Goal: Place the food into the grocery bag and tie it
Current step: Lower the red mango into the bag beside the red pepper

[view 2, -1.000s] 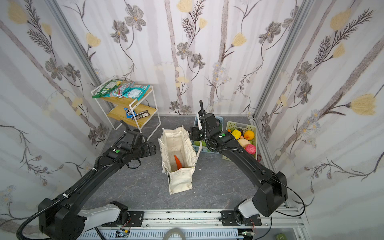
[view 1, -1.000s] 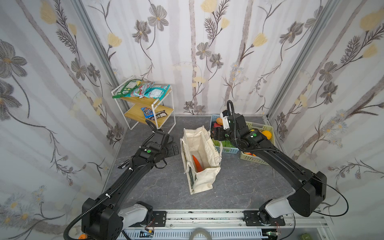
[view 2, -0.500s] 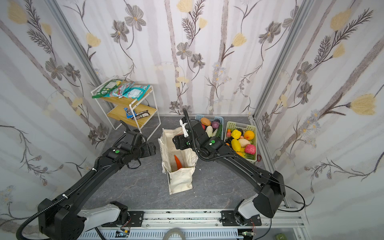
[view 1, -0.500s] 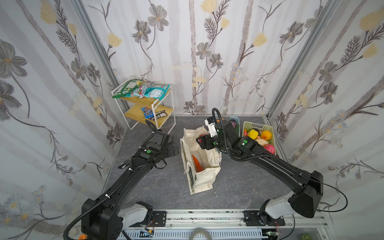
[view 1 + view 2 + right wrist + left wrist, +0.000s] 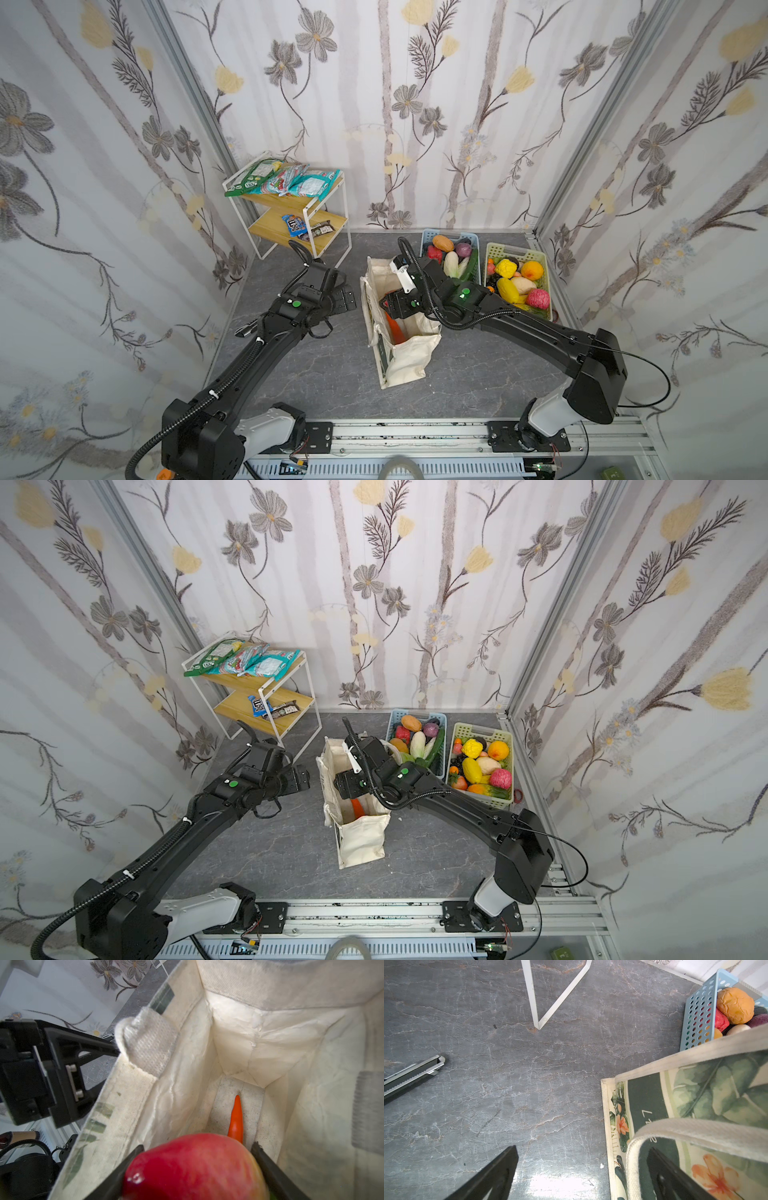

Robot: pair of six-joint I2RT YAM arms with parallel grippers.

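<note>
Red fruit (image 5: 193, 1169), clamped in right end effector (image 5: 197, 1146), hangs over grocery bag (image 5: 259, 1043) (carrot (image 5: 236, 1118) inside).

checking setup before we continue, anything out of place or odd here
What looks like a utility knife lies loose on the table, left of the grocery bag. It is a tool, not food, so it seems stray. Nothing looks spilled or damaged.

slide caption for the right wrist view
Right gripper holds a red fruit above the open grocery bag, a carrot on its bottom.
</note>
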